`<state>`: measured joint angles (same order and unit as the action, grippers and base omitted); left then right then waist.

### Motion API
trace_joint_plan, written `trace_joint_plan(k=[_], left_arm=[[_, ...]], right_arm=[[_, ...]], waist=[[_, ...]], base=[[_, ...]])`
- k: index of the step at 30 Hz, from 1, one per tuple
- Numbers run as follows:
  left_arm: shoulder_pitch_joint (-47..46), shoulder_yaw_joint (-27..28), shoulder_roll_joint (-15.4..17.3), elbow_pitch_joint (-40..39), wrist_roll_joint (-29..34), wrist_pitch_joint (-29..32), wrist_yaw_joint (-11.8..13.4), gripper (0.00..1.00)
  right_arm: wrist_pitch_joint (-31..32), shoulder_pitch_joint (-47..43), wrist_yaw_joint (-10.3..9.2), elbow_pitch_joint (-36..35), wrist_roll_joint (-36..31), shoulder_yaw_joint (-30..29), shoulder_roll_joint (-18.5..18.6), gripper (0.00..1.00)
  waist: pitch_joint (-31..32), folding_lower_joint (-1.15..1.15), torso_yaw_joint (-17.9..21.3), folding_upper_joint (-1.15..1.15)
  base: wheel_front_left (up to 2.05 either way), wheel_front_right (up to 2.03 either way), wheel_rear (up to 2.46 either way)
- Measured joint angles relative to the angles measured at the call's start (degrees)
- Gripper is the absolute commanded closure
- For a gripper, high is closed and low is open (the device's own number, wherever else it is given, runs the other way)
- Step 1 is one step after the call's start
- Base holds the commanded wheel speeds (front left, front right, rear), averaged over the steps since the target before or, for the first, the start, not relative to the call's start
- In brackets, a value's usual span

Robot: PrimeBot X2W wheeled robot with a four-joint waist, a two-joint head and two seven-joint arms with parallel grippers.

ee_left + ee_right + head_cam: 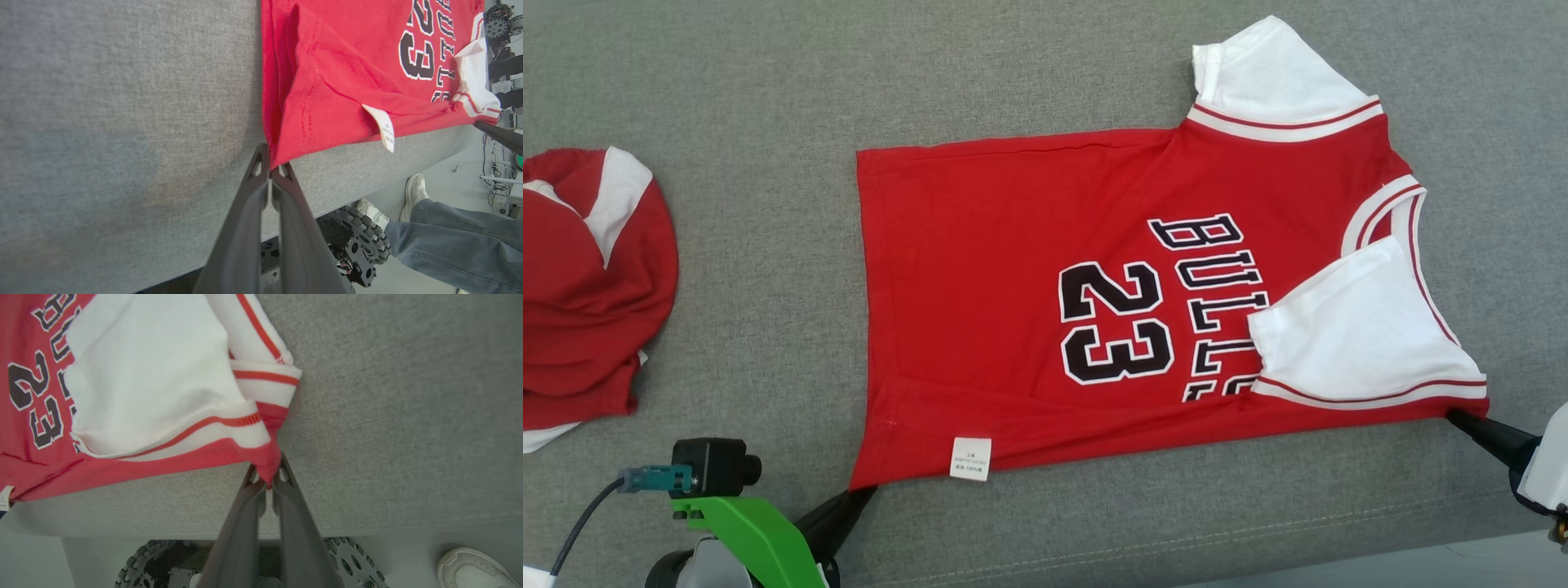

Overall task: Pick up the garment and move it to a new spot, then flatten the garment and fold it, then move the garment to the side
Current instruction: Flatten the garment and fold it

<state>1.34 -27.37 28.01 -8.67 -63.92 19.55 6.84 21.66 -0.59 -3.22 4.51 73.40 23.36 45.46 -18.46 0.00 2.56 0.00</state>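
Observation:
A red jersey (1013, 302) with white sleeves and black "BULLS 23" lettering lies spread sideways on the grey table (768, 98), its near edge lifted slightly. My left gripper (862, 492) is shut on the jersey's near hem corner, seen pinched between the fingertips in the left wrist view (273, 170). My right gripper (1458, 418) is shut on the near shoulder corner below the folded-in white sleeve (1356, 327); the right wrist view shows red cloth (261, 457) clamped between its fingers (267, 479). A white care label (971, 457) hangs from the near edge.
A second red and white garment (580, 286) lies bunched at the table's left edge. The table's front edge (1258, 543) runs just below the grippers. A person's legs in jeans (461, 241) and white shoes (414, 190) stand on the floor beside the robot base.

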Motion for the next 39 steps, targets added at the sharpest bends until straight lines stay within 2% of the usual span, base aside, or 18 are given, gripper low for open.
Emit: trace_joint_plan(k=[6,7,8,10,11,12,13,14,16,17,18,19,24,28,29,30,35,39], left_arm=[[0.46,1.35,0.09,-0.51,0.15,-0.02,0.0,1.0],[0.46,1.43,0.1,-0.56,0.15,-0.02,0.0,0.97],[0.47,1.45,0.1,-0.54,0.16,-0.02,0.0,0.76],[0.48,1.48,0.09,-0.44,0.64,-0.02,0.0,0.51],[0.48,1.52,0.01,-0.37,0.75,-0.01,0.0,0.15],[0.48,1.52,-0.09,-0.3,0.75,-0.01,0.0,0.0],[0.48,1.52,-0.23,-0.1,0.76,-0.01,0.0,0.0],[0.48,1.55,-0.34,0.32,0.85,-0.01,0.01,0.0],[0.62,1.72,-0.35,0.98,1.19,-0.01,0.25,0.0],[0.66,1.76,-0.42,0.98,1.24,-0.01,0.25,0.0],[0.66,1.88,-0.52,1.1,1.47,-0.01,0.25,0.0],[0.66,2.02,-0.54,1.29,1.86,-0.02,0.24,0.0],[0.37,3.42,0.32,1.32,4.8,-0.01,0.24,0.0],[-2.0,5.35,4.59,0.16,7.94,1.21,0.3,0.0],[-2.0,5.35,4.59,0.16,7.94,1.21,0.3,0.0],[-5.36,6.42,7.46,-2.14,9.07,2.54,0.3,0.0],[-17.54,7.58,11.51,-6.0,8.59,10.78,0.31,0.0],[-26.8,8.14,11.69,-6.44,4.85,17.73,0.31,0.0]], right_arm=[[-0.44,-0.12,-0.51,-2.0,-0.35,-0.78,1.42,1.0],[-0.44,-0.12,-0.86,-2.26,-0.37,-0.78,1.53,1.0],[-0.44,-0.12,-0.92,-2.46,-0.55,-0.74,1.55,1.0],[-0.43,-0.12,-1.03,-2.82,-0.94,-0.56,1.55,1.0],[-0.43,-0.12,-1.44,-3.05,-1.12,-0.37,1.53,1.0],[-0.42,-0.12,-1.44,-3.22,-1.2,-0.24,1.46,1.0],[-0.42,-0.12,-1.45,-3.34,-1.2,-0.15,1.34,0.95],[-0.42,-0.12,-1.49,-3.42,-1.34,-0.03,1.32,0.77],[-0.43,-0.13,-1.52,-3.43,-1.87,-0.01,1.34,0.53],[-0.45,-0.13,-1.72,-3.48,-2.15,0.04,1.33,0.53],[-0.64,-0.12,-2.04,-3.5,-2.81,0.09,1.33,0.09],[-0.83,-0.12,-2.19,-3.54,-3.44,0.11,1.33,0.0],[-1.01,0.02,-2.53,-4.34,-4.76,0.09,2.13,0.0],[-0.66,1.67,-3.01,-6.37,-7.11,-1.58,6.64,0.0],[-0.66,1.67,-3.01,-6.37,-7.11,-1.58,6.64,0.0],[-0.59,5.31,-3.02,-8.35,-8.9,-3.23,9.07,0.0],[1.59,18.05,-3.09,-13.02,-12.05,-5.76,12.14,0.0],[5.87,25.02,-3.42,-13.81,-13.36,-4.75,11.94,0.0]], waist=[[-0.12,0.0,0.22,0.0],[-0.14,0.0,0.26,0.0],[-0.16,0.0,0.29,0.0],[-0.23,0.0,0.35,0.0],[-0.28,0.0,0.37,0.0],[-0.33,0.0,0.37,0.0],[-0.38,0.0,0.37,0.0],[-0.43,0.0,0.37,0.0],[-0.56,0.0,0.36,0.0],[-0.62,0.0,0.37,0.0],[-0.68,0.0,0.38,0.0],[-0.72,0.0,0.39,0.0],[-0.8,0.0,0.35,0.0],[-1.13,0.0,0.15,0.0],[-1.13,0.0,0.15,0.0],[-1.74,0.0,0.15,0.0],[-4.39,0.0,0.18,0.0],[-7.13,0.0,0.06,0.0]], base=[[0.0,0.0,0.0],[0.0,0.0,0.0],[0.0,0.0,0.0],[0.0,0.0,0.0],[0.0,0.0,0.0],[0.0,0.0,0.0],[0.0,0.0,0.0],[0.0,0.0,0.0],[0.0,0.0,0.0],[0.0,0.0,0.0],[0.0,0.0,0.0],[0.0,0.0,0.0],[0.0,0.0,0.0],[0.0,0.0,0.0],[0.0,0.0,0.0],[0.0,0.0,0.0],[0.0,0.0,0.0],[0.0,0.0,0.0]])
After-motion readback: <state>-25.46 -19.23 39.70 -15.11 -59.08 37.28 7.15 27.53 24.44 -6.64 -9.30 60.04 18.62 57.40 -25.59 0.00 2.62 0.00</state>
